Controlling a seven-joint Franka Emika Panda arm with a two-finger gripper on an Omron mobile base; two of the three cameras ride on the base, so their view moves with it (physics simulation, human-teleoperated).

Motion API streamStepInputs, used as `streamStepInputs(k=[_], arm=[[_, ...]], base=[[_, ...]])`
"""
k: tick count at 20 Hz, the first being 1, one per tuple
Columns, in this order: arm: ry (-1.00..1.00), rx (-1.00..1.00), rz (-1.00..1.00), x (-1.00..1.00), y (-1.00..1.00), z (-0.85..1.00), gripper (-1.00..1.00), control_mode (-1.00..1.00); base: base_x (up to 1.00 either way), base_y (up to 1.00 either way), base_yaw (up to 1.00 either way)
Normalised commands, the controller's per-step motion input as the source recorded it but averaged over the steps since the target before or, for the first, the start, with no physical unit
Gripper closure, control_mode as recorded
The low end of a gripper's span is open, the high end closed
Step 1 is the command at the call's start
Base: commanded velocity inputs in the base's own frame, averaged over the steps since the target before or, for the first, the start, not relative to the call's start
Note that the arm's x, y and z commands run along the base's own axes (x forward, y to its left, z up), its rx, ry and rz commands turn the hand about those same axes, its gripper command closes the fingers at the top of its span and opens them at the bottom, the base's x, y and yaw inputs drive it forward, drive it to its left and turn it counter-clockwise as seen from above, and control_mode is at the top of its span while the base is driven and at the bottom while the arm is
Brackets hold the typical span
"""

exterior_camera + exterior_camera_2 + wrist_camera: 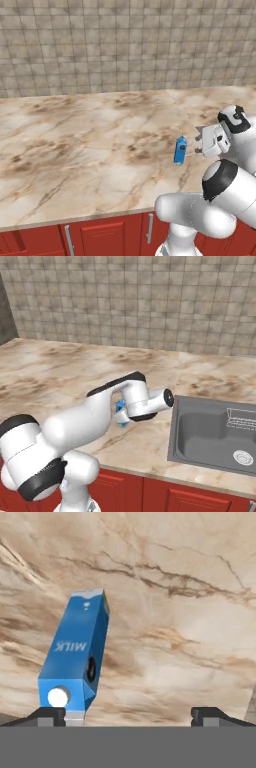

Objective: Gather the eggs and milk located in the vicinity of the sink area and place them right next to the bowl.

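Milk (75, 657): upright on the counter (75, 140), left of the sink (215, 436). Gripper (128, 714): fingers wide, empty, the carton near one fingertip (50, 714). Risk: if you close off-centre, that tip may tip the carton.

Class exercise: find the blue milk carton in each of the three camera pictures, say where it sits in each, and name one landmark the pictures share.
Left base view: the milk carton stands upright on the marble counter, right of centre, just left of the white arm.
Right base view: a sliver of blue peeks from behind the arm, left of the sink.
Hand view: it fills the left half, cap end lowest.
Shared landmark: the veined marble counter.
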Motion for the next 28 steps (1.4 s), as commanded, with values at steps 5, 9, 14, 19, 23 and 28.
streamStepInputs(k=[5, 9, 14, 19, 23, 28], arm=[[0.03, 0.03, 0.07, 0.15, 0.0, -0.05, -1.0, -1.0], [0.07, 0.01, 0.01, 0.27, 0.05, -0.11, -1.0, -1.0], [0.04, 0.01, 0.0, 0.29, 0.07, -0.13, -1.0, -1.0], [0.0, 0.01, -0.01, 0.22, 0.01, -0.08, -1.0, -1.0], [0.0, 0.01, -0.03, 0.13, 0.0, -0.07, -1.0, -1.0], [0.0, 0.0, -0.04, 0.12, 0.0, -0.12, -1.0, -1.0]], base=[[0.0, 0.0, 0.0], [0.0, 0.0, 0.0], [0.0, 0.0, 0.0], [0.0, 0.0, 0.0], [0.0, 0.0, 0.0], [0.0, 0.0, 0.0]])
